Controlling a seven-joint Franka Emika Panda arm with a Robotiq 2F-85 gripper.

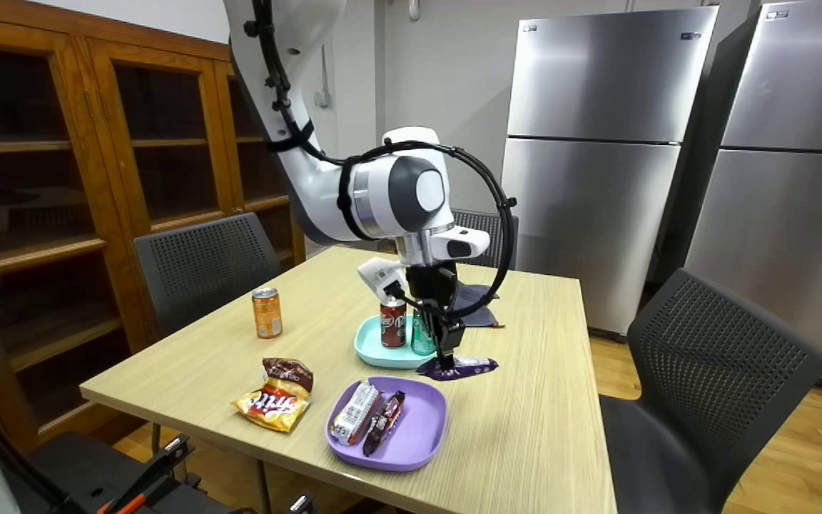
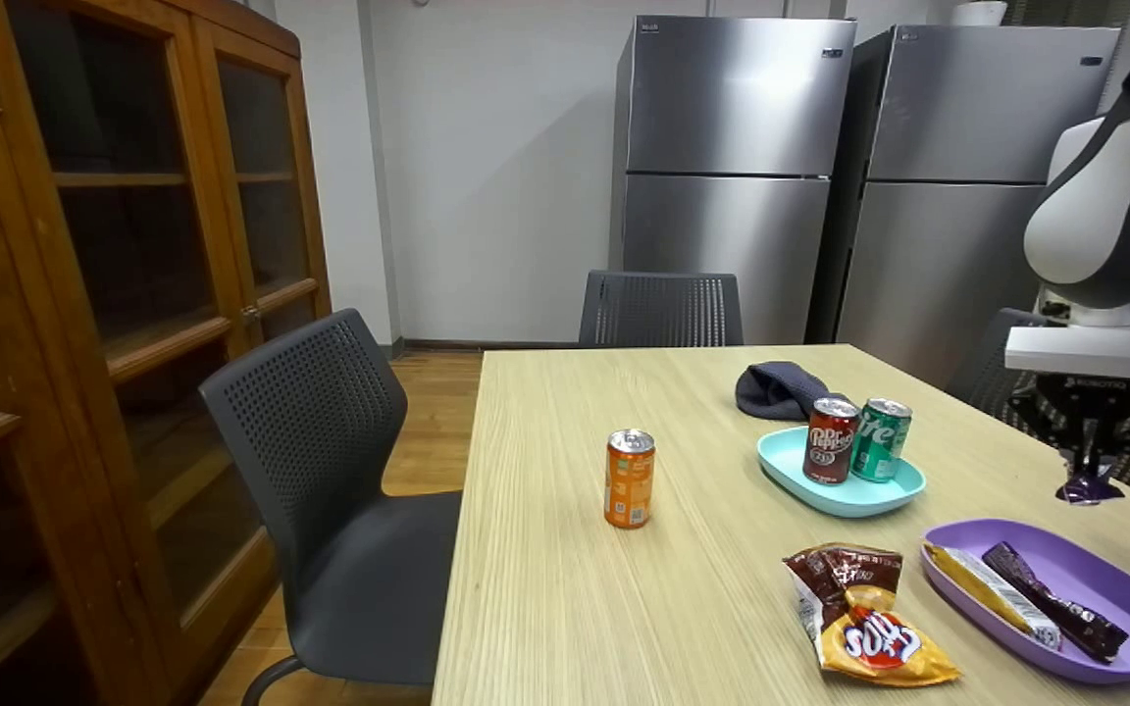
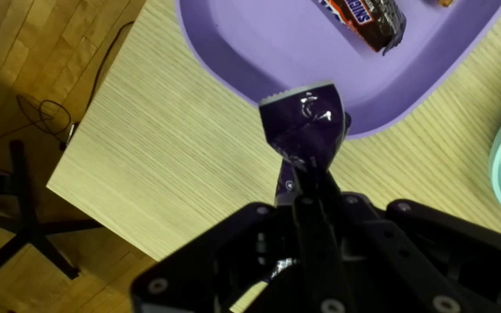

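Black two-fingered gripper (image 1: 447, 360), pinched tight on a slim, glossy dark-purple wrapped packet (image 3: 302, 119), which hung above the pale wood-grain table (image 1: 525, 421), near a rounded lilac plastic tray (image 1: 422, 421)

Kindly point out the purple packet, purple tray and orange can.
Purple packet (image 3: 305, 124): in the wrist view, its jutting end.
Purple tray (image 1: 422, 421): in an exterior view, its bare floor.
Orange can (image 2: 630, 482): in an exterior view, its side.
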